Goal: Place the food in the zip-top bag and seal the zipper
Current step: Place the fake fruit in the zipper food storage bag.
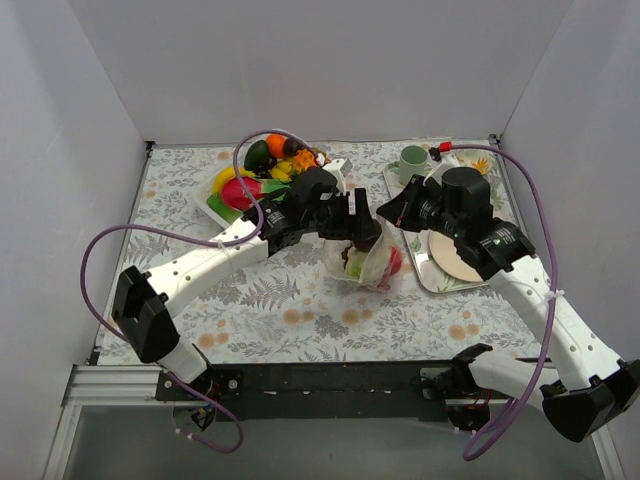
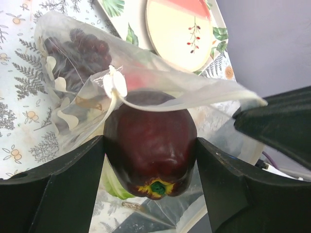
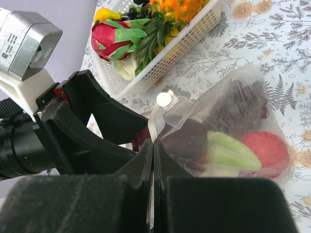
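Note:
The clear zip-top bag [image 1: 372, 262] lies at mid-table holding a dark purple grape bunch [image 3: 243, 102], a pale green leafy vegetable [image 3: 228, 151] and a red round fruit [image 3: 265, 150]. My left gripper [image 2: 149, 143] is open around a dark red fruit [image 2: 150, 160] right at the bag's open mouth [image 2: 146, 85], partly under its upper lip. My right gripper [image 3: 153, 150] is shut on the bag's mouth edge, the zipper strip [image 3: 156, 124], just below its white end tab [image 3: 164, 99]. In the top view the two grippers [image 1: 360, 232] [image 1: 392, 212] meet over the bag.
A white basket [image 1: 225, 210] with several more toy fruits stands at the back left, close behind the left arm. A tray [image 1: 430, 275] with a round plate [image 1: 455, 258] lies right of the bag. A green cup [image 1: 413, 160] stands at the back right.

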You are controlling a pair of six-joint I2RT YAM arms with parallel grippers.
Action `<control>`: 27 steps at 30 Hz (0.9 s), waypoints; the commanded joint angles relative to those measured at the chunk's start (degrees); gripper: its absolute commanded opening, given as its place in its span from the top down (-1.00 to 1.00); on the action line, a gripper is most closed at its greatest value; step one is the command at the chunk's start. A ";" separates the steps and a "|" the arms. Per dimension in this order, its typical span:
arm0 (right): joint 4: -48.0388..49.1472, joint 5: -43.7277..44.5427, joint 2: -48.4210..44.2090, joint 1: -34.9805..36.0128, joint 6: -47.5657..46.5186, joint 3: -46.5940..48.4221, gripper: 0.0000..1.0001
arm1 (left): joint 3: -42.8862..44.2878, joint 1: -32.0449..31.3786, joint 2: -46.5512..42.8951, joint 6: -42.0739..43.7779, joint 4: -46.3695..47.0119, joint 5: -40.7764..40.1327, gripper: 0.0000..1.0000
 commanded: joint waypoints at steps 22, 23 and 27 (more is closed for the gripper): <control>8.12 -8.58 -0.68 -4.79 3.74 -0.12 0.97 | 5.65 -3.17 -0.53 4.71 -8.10 -15.49 -0.61; 8.20 -9.02 -0.77 -4.97 3.66 -0.29 0.97 | 5.73 -3.26 -1.05 4.71 -8.10 -15.75 -0.58; 8.82 -9.81 -1.03 -5.76 4.01 -1.08 0.97 | 6.87 -3.26 -2.64 5.06 -8.28 -17.24 -0.54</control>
